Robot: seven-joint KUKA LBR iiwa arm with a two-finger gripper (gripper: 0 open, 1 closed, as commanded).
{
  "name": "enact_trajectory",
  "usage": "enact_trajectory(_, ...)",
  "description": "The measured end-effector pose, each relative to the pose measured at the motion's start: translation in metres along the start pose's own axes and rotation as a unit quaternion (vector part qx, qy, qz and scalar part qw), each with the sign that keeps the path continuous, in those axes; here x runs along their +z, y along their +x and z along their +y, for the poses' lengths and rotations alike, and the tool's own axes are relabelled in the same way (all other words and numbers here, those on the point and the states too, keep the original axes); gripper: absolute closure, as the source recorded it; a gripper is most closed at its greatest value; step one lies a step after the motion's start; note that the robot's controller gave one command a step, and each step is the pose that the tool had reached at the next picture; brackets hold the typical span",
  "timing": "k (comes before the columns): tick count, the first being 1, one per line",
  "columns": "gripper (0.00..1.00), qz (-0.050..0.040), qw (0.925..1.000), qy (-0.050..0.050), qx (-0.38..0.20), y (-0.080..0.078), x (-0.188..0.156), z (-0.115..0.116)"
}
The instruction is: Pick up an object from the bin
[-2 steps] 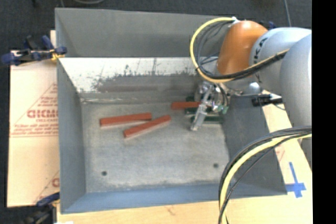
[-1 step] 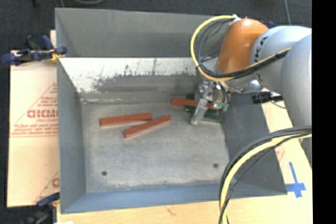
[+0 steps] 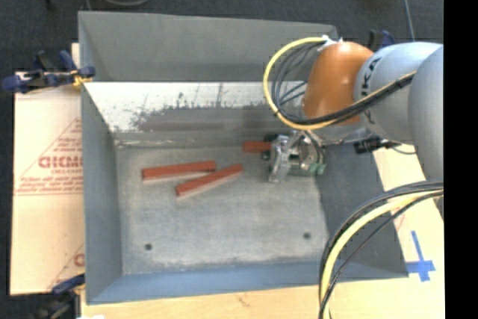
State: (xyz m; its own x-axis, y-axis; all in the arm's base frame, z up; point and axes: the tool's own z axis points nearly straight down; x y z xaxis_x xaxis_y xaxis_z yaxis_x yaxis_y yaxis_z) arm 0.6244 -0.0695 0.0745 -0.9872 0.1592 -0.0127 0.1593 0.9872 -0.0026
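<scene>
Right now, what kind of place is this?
Likely a robotics lab's grasping test station: a robot arm reaches its gripper into a grey metal bin that holds just a few reddish sticks.

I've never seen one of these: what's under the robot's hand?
A red stick pokes out from under the hand. Its other end is covered, so I cannot tell whether the hand grips it.

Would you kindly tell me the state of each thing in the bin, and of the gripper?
gripper: down inside the bin, at its right rear.
upper red stick: lying flat on the floor, free.
lower red stick: lying flat, slanted, close beside the upper one.
short red piece: right beside the gripper, partly hidden by it.
</scene>
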Motion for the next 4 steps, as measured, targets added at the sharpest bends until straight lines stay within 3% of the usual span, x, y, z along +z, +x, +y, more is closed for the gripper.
enact_trajectory(1, 1.00, 0.0043, 0.9999, 0.000, 0.010, 0.018, -0.018, -0.045)
enact_trajectory(2, 0.00, 0.0047, 1.0000, 0.000, 0.008, 0.018, -0.017, -0.043)
enact_trajectory(3, 0.00, 0.0033, 0.9989, -0.002, 0.046, 0.028, 0.003, -0.055)
enact_trajectory(4, 1.00, 0.0023, 0.9990, -0.001, 0.044, 0.027, 0.002, -0.055)
